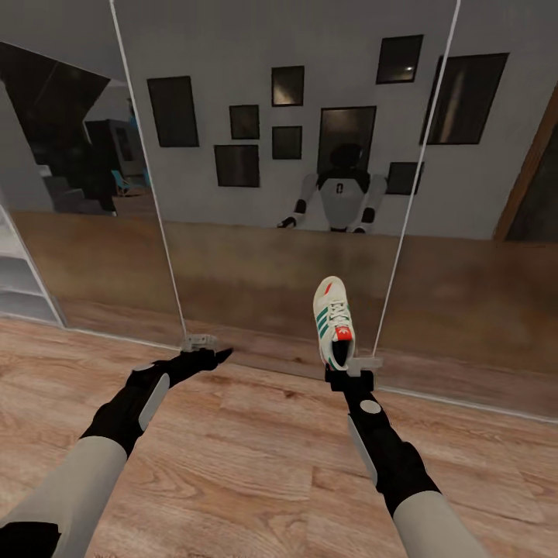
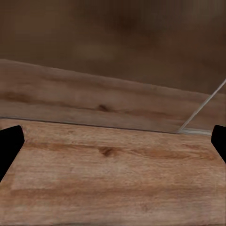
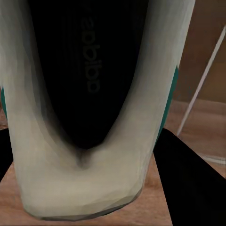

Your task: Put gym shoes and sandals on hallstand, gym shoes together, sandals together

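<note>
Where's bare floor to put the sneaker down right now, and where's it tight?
Free: light wood-plank floor between the two arms, and the strip from the open left claw to the mirror wall's base. Tight: around the right claw, shut on the cream-white sneaker with green stripes, close to the mirror. Pale grey shelving borders the far left.

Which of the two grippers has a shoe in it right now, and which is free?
The right gripper holds a gym shoe by the heel, toe pointing away toward the mirror wall. The left gripper is open with nothing between its fingers, above the corridor floor.
</note>
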Motion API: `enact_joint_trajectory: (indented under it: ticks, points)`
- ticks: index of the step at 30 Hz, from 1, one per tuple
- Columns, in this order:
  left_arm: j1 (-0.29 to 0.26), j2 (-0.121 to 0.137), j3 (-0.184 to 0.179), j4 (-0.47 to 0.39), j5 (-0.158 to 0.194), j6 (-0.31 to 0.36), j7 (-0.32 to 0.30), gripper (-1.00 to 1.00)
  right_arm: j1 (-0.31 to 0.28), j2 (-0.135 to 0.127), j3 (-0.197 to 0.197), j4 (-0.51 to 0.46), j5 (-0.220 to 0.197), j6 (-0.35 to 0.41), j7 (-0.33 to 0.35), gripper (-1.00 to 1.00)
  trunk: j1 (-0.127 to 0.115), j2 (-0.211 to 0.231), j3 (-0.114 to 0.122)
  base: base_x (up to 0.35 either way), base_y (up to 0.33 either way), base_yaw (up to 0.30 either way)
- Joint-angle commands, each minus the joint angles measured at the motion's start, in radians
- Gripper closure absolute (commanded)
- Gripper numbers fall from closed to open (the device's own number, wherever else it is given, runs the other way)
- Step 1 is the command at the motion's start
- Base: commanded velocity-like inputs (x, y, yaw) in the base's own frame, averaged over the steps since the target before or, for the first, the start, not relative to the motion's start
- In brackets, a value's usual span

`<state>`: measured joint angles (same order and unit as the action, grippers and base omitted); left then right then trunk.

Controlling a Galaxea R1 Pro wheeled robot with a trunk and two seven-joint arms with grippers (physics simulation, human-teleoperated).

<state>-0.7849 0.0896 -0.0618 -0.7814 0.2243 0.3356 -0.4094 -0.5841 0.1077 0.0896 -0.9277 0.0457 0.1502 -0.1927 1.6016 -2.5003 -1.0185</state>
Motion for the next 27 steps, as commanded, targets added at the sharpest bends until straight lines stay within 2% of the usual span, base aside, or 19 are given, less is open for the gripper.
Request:
enact_joint_trajectory:
  ticks: [1,27]
  points:
    - [0.0,0.001,-0.003,-0.001,0.01,0.008,0.001,-1.0,0.0,0.0,0.003,-0.002,0.005,0.008,-0.006,1.0,0.0,0.0,-0.001,0.0,0.0,0.296]
    - [-0.001,0.001,-0.003,0.0,0.01,0.008,0.001,-1.0,0.0,0.0,0.004,-0.002,0.005,0.008,-0.006,1.0,0.0,0.0,0.003,0.0,0.0,0.295]
